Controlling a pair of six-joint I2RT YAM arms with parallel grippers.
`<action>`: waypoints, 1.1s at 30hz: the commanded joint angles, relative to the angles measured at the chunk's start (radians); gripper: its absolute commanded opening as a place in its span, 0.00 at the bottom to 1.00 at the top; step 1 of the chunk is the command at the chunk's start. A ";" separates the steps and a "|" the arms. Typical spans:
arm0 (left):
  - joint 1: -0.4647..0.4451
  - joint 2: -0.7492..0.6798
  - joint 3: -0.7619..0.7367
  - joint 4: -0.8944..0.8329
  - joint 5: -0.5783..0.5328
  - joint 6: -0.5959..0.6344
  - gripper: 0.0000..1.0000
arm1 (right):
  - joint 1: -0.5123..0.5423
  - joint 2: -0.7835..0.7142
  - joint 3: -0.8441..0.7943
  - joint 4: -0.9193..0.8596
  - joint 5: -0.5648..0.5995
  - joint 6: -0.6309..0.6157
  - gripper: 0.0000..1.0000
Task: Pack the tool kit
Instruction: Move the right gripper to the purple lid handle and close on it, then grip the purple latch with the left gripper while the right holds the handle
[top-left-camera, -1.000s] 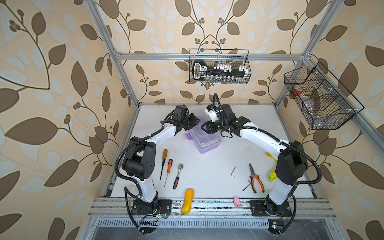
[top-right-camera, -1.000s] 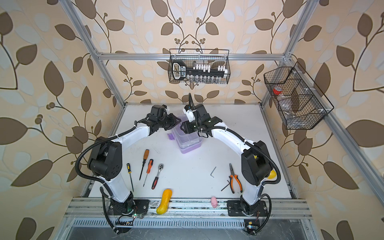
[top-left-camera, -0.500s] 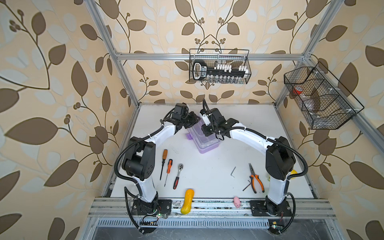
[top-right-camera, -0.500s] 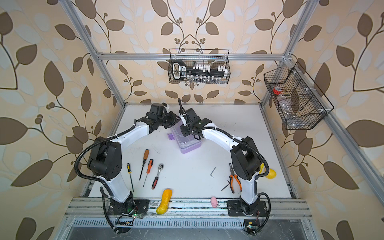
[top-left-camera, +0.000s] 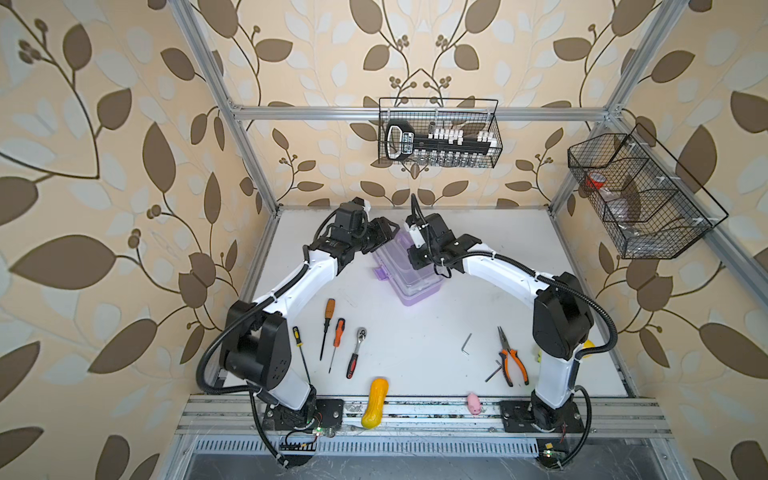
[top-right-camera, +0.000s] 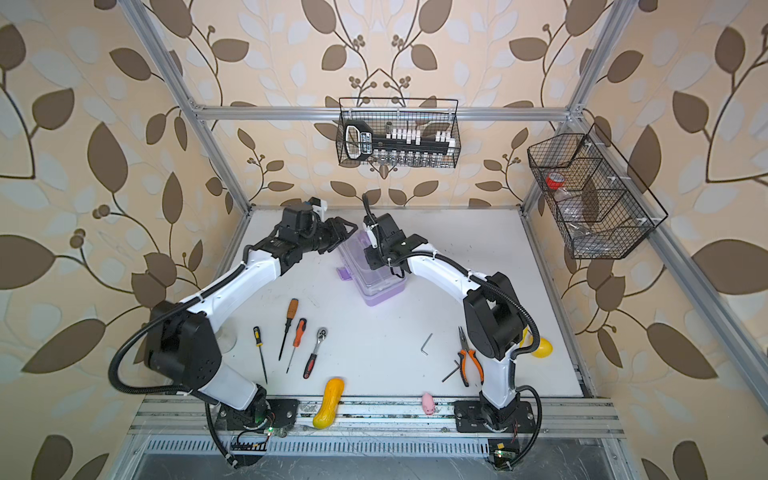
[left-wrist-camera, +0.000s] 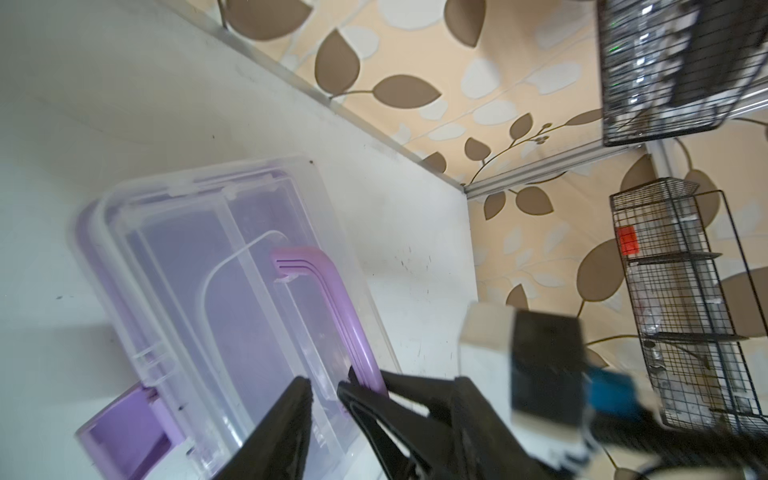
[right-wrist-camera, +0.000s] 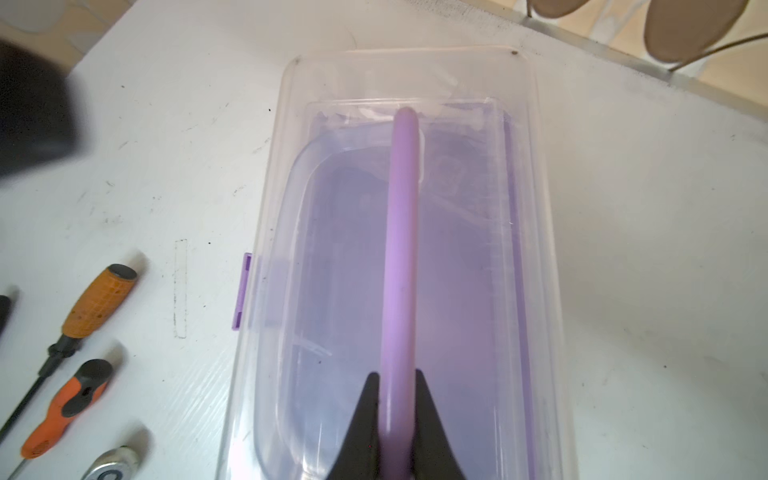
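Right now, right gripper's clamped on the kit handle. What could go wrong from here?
1. The right gripper seems to pinch the purple handle toward one end, so a pull may tilt or drag the tool kit.
2. The side latch looks flipped open; the clear lid could swing up alone.
3. The left gripper, open, sits close by the handle; the arms could clash.

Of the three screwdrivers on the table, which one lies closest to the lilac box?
The amber-handled screwdriver lies nearest the tool kit. The orange-and-black screwdriver beside it and the yellow-and-black screwdriver sit farther away.
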 joint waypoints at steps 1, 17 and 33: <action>0.009 -0.116 -0.057 -0.037 -0.106 0.053 0.57 | -0.056 -0.063 0.015 0.030 -0.170 0.075 0.08; 0.026 -0.020 -0.189 -0.101 -0.176 0.082 0.57 | -0.251 -0.098 -0.149 0.331 -0.608 0.448 0.06; 0.027 0.183 -0.137 -0.013 -0.125 0.052 0.64 | -0.291 -0.092 -0.213 0.440 -0.675 0.549 0.05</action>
